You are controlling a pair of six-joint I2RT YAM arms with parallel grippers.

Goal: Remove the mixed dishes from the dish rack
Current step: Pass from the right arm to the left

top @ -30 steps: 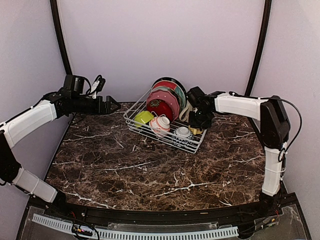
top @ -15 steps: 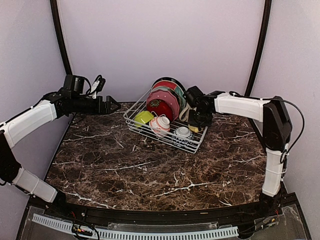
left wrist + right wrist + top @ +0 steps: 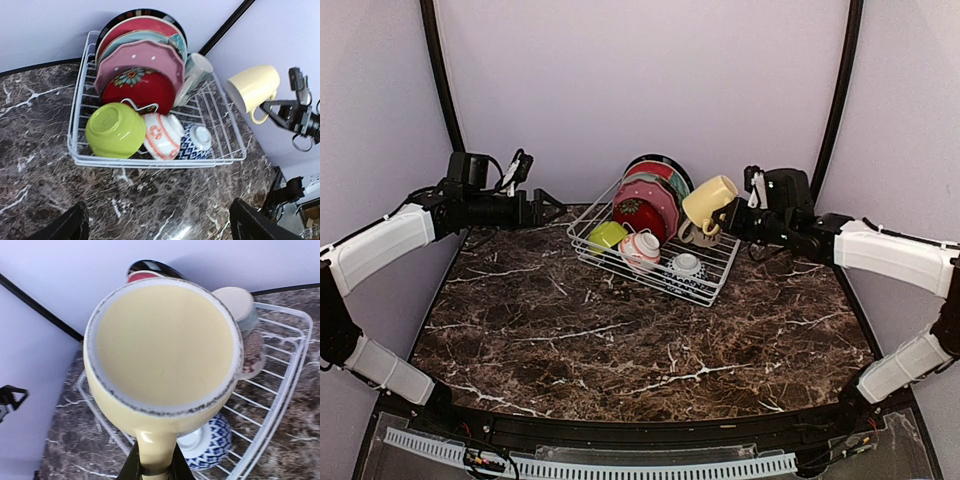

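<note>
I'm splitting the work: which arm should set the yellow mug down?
Right: the right gripper holds the yellow mug by the handle, above the dish rack. The left gripper is open, far off.

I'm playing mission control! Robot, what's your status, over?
Right jaws shut on yellow mug handle, mug held in the air above dish rack. Left jaws open, empty, left of rack. Nothing seen blocking. Over.

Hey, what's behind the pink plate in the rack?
A pale-green plate, then a red plate, then a dark-rimmed plate. Only their upper rims show; the pink plate covers the rest.
</note>
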